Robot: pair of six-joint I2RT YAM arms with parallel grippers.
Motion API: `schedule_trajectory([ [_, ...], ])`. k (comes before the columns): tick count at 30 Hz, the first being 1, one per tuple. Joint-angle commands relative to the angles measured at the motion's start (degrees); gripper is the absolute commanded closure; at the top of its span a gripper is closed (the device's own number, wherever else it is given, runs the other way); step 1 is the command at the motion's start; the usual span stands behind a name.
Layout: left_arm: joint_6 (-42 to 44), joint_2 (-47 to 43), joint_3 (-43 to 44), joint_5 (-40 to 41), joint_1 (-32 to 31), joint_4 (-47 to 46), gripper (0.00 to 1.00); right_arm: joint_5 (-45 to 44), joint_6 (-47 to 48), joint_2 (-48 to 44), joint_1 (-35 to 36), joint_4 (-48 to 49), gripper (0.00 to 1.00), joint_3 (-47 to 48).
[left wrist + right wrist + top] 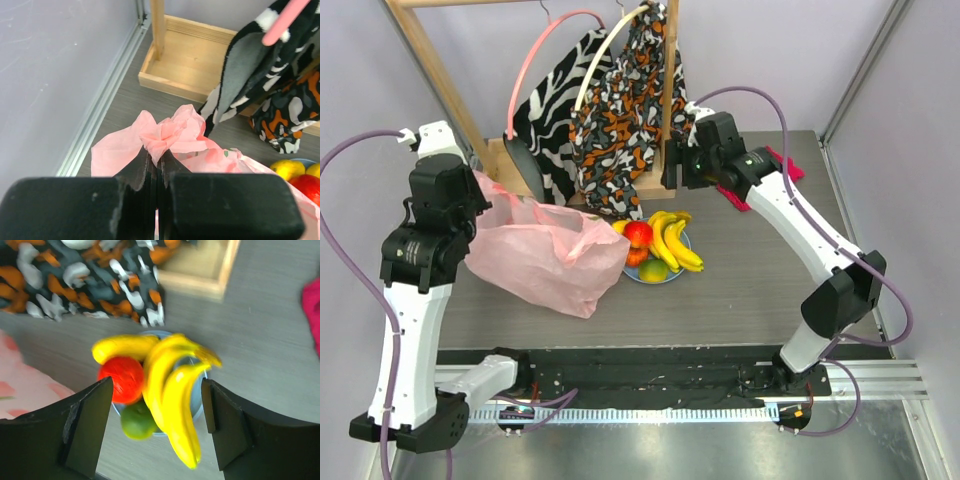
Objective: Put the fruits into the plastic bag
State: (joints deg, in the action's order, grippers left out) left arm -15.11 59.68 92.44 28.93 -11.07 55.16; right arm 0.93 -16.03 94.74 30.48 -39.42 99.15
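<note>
left gripper pinches plastic bag; right gripper spread over bananas

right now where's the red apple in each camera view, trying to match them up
Top external: the red apple is mid-table, just left of the bananas.
Left wrist: at the lower right edge, past the plastic bag.
Right wrist: left of centre, beside the bananas.
Shared landmark: the orange-and-black garment, above the apple in every picture.
</note>
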Motion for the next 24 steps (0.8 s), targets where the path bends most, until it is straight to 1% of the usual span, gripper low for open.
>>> schedule_trajectory([
  [1,-0.9,-1.5,-0.1,4.9,0.3,-1.5,1.00,-1.6,0.4,0.3,1.4,-4.9,0.21,-2.2],
  [3,-0.6,-1.6,-0.2,5.3,0.3,-1.8,1.00,3.0,-0.7,2.6,1.5,-5.2,0.23,-2.7],
  [6,-0.5,-1.8,-0.7,5.7,0.3,-2.1,1.00,5.6,-2.1,4.7,2.0,-4.3,0.24,-3.4],
  [19,0.5,-3.3,-2.7,3.9,0.3,-5.1,1.00,9.8,-2.8,10.5,5.6,-0.7,0.22,-3.2],
  [24,0.8,-3.4,-3.2,3.3,0.3,-5.5,1.00,9.3,-3.0,12.0,6.3,-0.4,0.21,-3.1],
])
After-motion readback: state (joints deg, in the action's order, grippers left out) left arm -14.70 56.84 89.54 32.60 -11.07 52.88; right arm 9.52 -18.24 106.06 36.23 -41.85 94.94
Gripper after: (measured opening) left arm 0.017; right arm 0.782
